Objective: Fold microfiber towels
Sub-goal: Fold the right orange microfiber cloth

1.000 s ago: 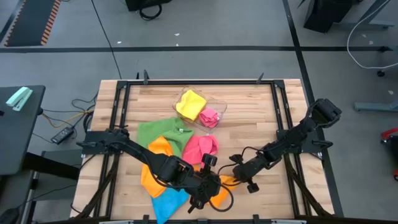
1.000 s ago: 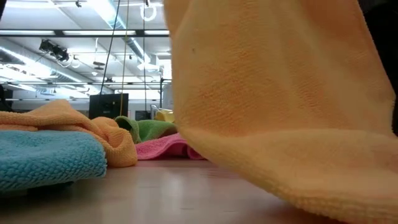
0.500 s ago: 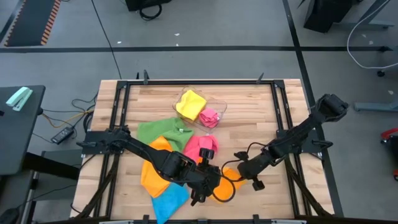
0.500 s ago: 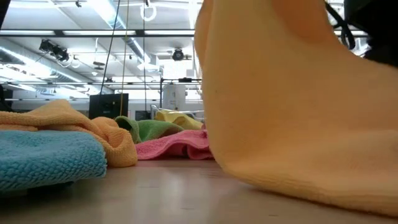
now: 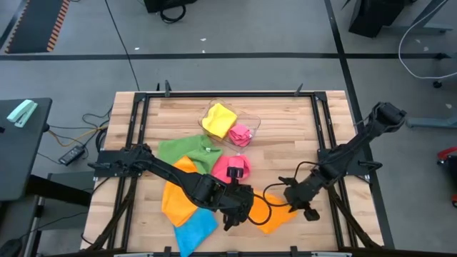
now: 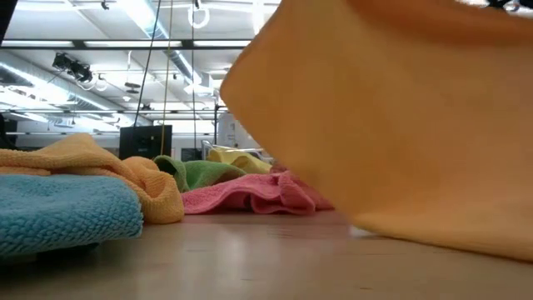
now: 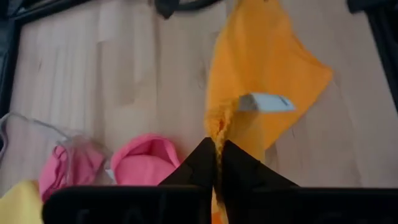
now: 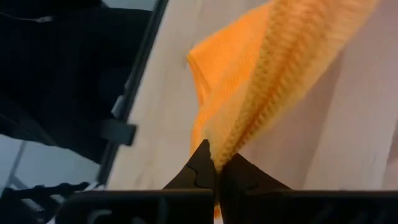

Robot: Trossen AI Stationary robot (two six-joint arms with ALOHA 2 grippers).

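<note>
Left hand (image 5: 241, 212) pinched on one edge of orange towel (image 5: 275, 218); right hand (image 5: 294, 200) clamped on its opposite corner. Cloth hangs stretched between them above the surface (image 5: 285, 135), near front edge. In the low view this towel fills the right part of the frame and both hands are out of view above. Second orange towel (image 5: 173, 200), blue towel (image 5: 194, 231), green towel (image 5: 182, 150) and pink towel (image 5: 230, 168) lie loose nearby. Yellow towel (image 5: 218, 119) sits in clear tray (image 5: 253, 124), partly covering another pink cloth (image 5: 241, 133).

Two dark jointed arms, looped black cables, apparently pointed black fingers (image 7: 239, 171).
</note>
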